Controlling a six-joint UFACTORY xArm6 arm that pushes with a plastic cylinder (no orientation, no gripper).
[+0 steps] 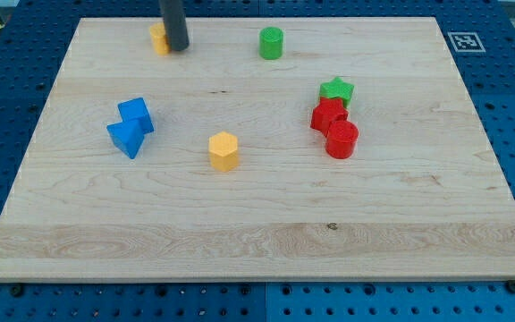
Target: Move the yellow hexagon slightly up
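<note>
My tip (pixel 178 48) is sitting beside a yellow block (pixel 158 38) (no claw showing), well above the yellow hexagon (pixel 224 151) mid-tabletop (pixel 257 241).

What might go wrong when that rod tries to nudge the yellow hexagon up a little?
My tip is far off at the view's top, touching or nearly touching another yellow block, which may get dragged as I leave.

To push the yellow hexagon up I must get below it; passing too near could knock it sideways.

An off-centre push may also send it sliding sideways rather than straight up.
</note>
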